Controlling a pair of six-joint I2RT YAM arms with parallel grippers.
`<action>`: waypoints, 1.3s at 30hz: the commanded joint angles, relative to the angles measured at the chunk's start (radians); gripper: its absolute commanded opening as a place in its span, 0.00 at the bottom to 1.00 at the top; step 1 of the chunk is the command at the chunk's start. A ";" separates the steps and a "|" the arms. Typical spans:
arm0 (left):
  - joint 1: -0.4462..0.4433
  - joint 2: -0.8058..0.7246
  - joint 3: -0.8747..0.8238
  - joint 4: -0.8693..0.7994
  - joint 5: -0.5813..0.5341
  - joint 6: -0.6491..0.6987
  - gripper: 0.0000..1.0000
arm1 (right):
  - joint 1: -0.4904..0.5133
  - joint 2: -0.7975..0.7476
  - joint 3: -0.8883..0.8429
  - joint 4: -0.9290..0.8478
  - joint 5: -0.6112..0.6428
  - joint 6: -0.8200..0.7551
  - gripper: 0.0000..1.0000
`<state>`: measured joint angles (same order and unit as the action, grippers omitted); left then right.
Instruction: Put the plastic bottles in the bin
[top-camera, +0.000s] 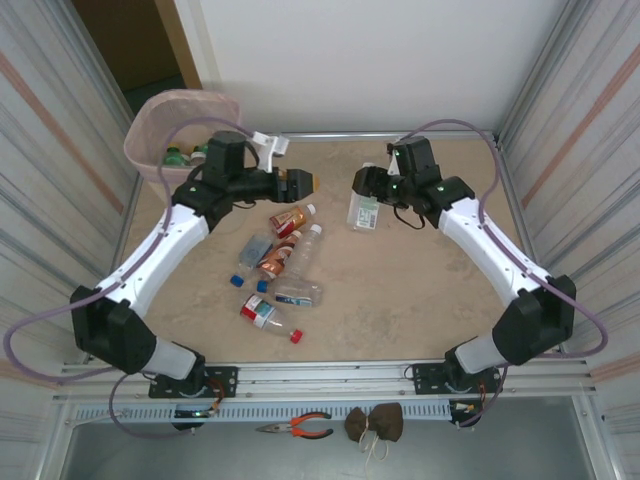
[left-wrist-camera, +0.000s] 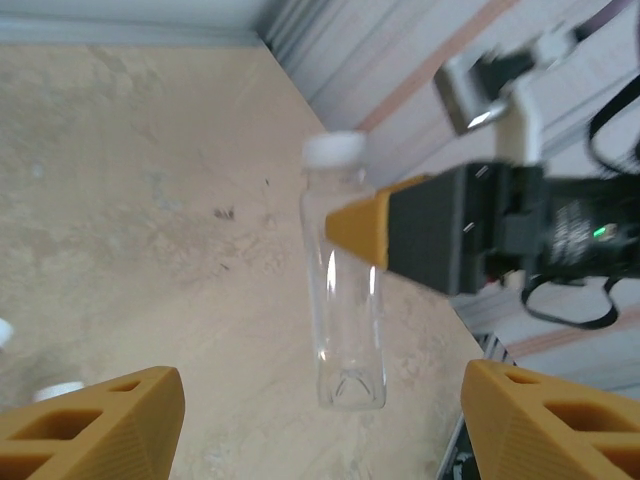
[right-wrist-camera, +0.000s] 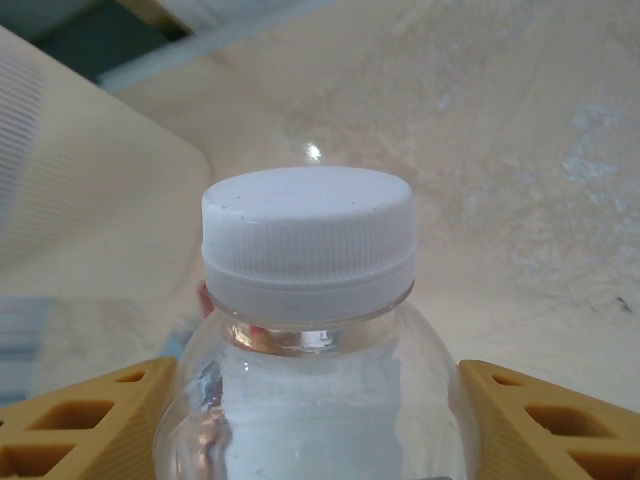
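Observation:
My right gripper (top-camera: 362, 186) (right-wrist-camera: 315, 400) is shut on a clear bottle (top-camera: 363, 211) (right-wrist-camera: 310, 400) with a white cap (right-wrist-camera: 308, 240), gripping it just below the shoulder. The same bottle (left-wrist-camera: 345, 290) shows in the left wrist view, with a right finger (left-wrist-camera: 365, 228) across it. My left gripper (top-camera: 308, 183) (left-wrist-camera: 322, 388) is open and holds nothing, a short way left of that bottle and facing it. Several more plastic bottles (top-camera: 292, 218) (top-camera: 303, 247) (top-camera: 268, 314) lie on the table below it. The beige bin (top-camera: 160, 118) with its pink liner stands at the far left corner, with green bottles (top-camera: 178, 154) inside.
Corrugated metal walls (top-camera: 60, 150) close in both sides, and a white wall runs along the back. Red-handled pliers (top-camera: 297, 428) and a brown cloth bundle (top-camera: 375, 423) lie on the front ledge, below the arm bases.

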<state>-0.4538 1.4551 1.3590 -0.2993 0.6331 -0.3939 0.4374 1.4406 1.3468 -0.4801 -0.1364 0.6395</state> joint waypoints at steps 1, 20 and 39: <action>-0.049 0.037 0.017 0.036 -0.020 -0.008 0.74 | -0.005 -0.059 -0.027 0.098 -0.020 0.119 0.58; -0.243 0.244 0.262 -0.167 -0.090 0.205 0.64 | -0.009 -0.137 -0.043 0.120 -0.015 0.177 0.57; -0.293 0.288 0.352 -0.276 -0.163 0.305 0.44 | -0.014 -0.158 -0.041 0.120 0.003 0.178 0.57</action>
<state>-0.7345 1.7447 1.6833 -0.5549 0.4656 -0.1341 0.4313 1.3109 1.3087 -0.3901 -0.1501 0.8043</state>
